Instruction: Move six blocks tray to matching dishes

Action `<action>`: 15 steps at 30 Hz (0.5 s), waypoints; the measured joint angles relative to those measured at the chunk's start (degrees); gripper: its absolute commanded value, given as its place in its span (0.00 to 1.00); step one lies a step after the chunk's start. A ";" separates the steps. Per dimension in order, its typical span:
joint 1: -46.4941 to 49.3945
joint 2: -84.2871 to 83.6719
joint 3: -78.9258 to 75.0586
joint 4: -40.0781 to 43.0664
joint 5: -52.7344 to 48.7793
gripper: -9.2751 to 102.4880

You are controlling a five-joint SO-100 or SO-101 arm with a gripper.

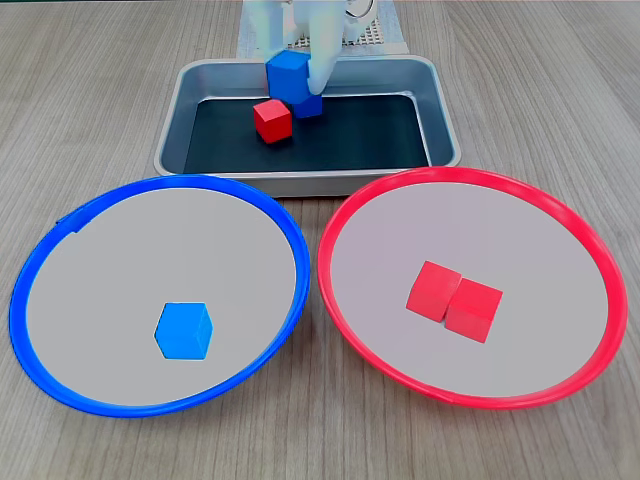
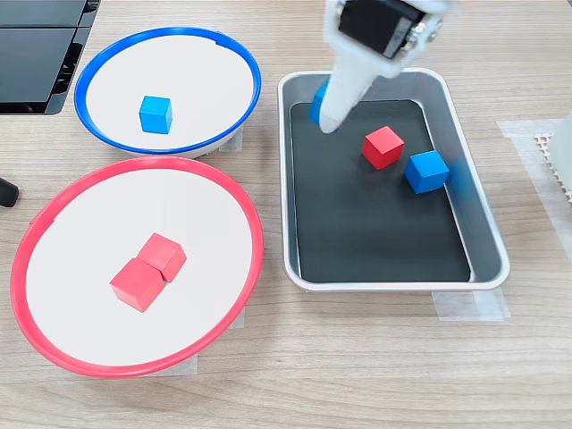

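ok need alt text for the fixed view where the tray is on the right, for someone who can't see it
A white gripper holds a blue block over the top left corner of a silver tray, where one red block and another blue block remain. Left of the tray, a blue-rimmed dish holds one blue cube and a red-rimmed dish holds two touching red cubes.

A pale wood-grain tabletop (image 1: 90,120) lies evenly lit under soft light.

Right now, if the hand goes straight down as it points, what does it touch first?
Probably the tray floor: the hand is shut on a blue block above bare black bottom near the tray's edge. Its height is unclear.
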 measured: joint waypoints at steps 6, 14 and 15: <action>8.53 -21.80 -12.92 -31.03 17.23 0.08; 9.49 -30.85 -19.86 -35.42 20.65 0.16; 9.58 -30.76 -19.86 -34.89 20.65 0.08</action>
